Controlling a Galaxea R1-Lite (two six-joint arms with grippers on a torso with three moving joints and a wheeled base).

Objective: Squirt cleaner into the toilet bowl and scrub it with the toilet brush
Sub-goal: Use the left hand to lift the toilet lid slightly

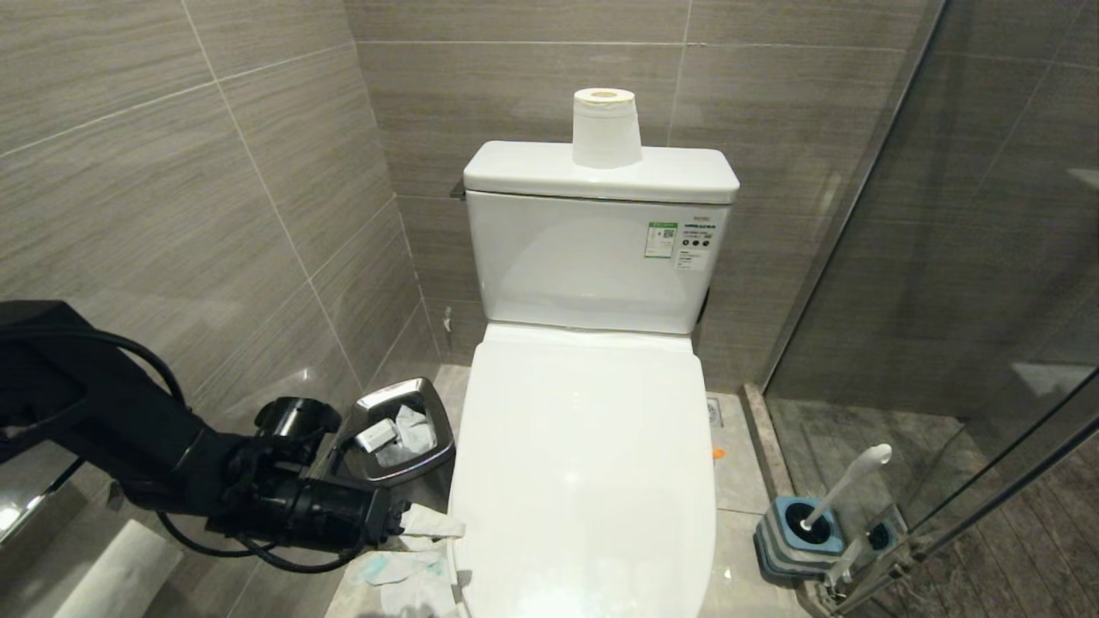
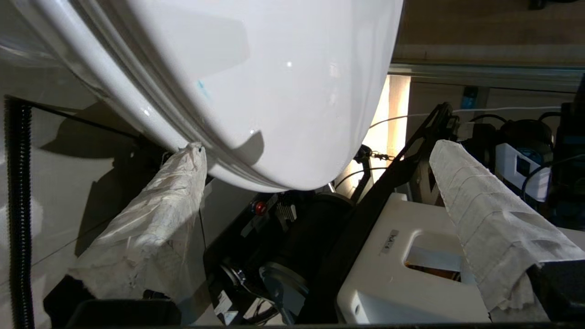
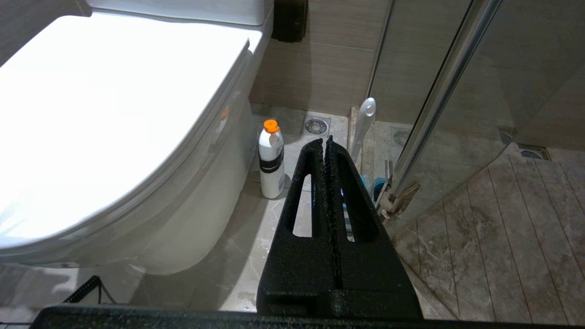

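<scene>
The white toilet (image 1: 584,446) has its lid down, so the inside of the toilet bowl is hidden. My left gripper (image 1: 421,545) is open at the lid's front left edge, its fingers wrapped in white paper. In the left wrist view the left gripper (image 2: 317,148) has the lid's rounded front between its fingers, and one wrapped fingertip (image 2: 194,153) meets the rim under the lid. The toilet brush (image 1: 846,485) leans in its grey-and-blue holder (image 1: 798,536) on the floor to the right. A white cleaner bottle (image 3: 271,160) with an orange cap stands beside the toilet. My right gripper (image 3: 326,141) is shut and empty.
A steel waste bin (image 1: 399,433) with paper in it stands left of the toilet, just behind my left arm. A toilet roll (image 1: 606,127) sits on the tank. The glass shower door (image 1: 944,300) closes off the right side, close to the brush holder.
</scene>
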